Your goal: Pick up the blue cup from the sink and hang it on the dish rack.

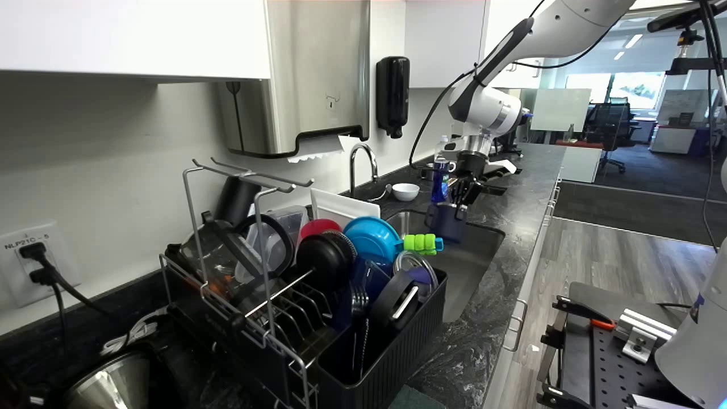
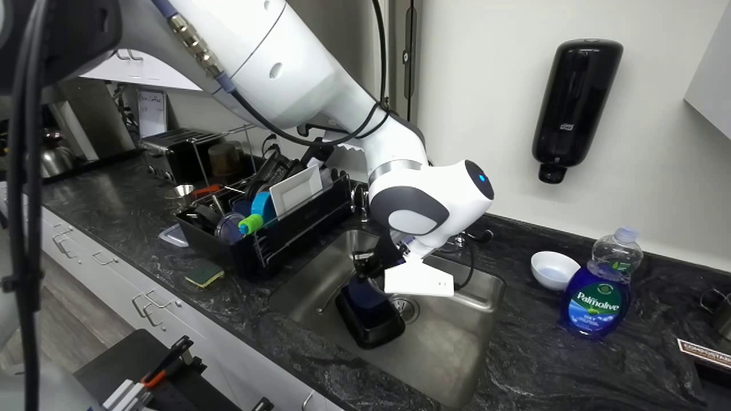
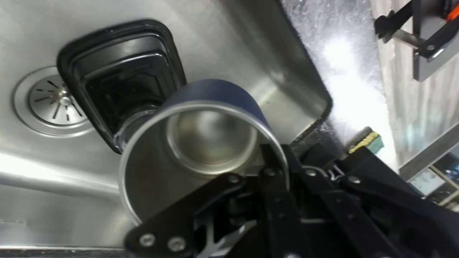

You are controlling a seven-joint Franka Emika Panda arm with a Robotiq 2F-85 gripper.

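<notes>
The dark navy-blue cup (image 1: 446, 221) has a steel-coloured inside in the wrist view (image 3: 215, 95). My gripper (image 3: 279, 154) is shut on its wall at the rim, one finger inside and one outside. The gripper (image 1: 461, 200) with the cup is over the sink (image 1: 474, 255); how high the cup is above the basin floor I cannot tell. In an exterior view the arm partly hides the cup (image 2: 362, 294) above the sink (image 2: 445, 354). The dish rack (image 1: 392, 355) stands beside the sink, full of dishes, with a silver wire frame and hooks on top (image 1: 250, 173).
A black container (image 3: 125, 71) lies in the sink near the drain (image 3: 57, 102). A curved faucet (image 1: 363, 150), a white bowl (image 2: 553, 268) and a blue soap bottle (image 2: 597, 291) stand along the back. A turquoise dish (image 1: 372, 236), a green-handled tool (image 1: 421, 243) and a sponge (image 2: 204, 275) are nearby.
</notes>
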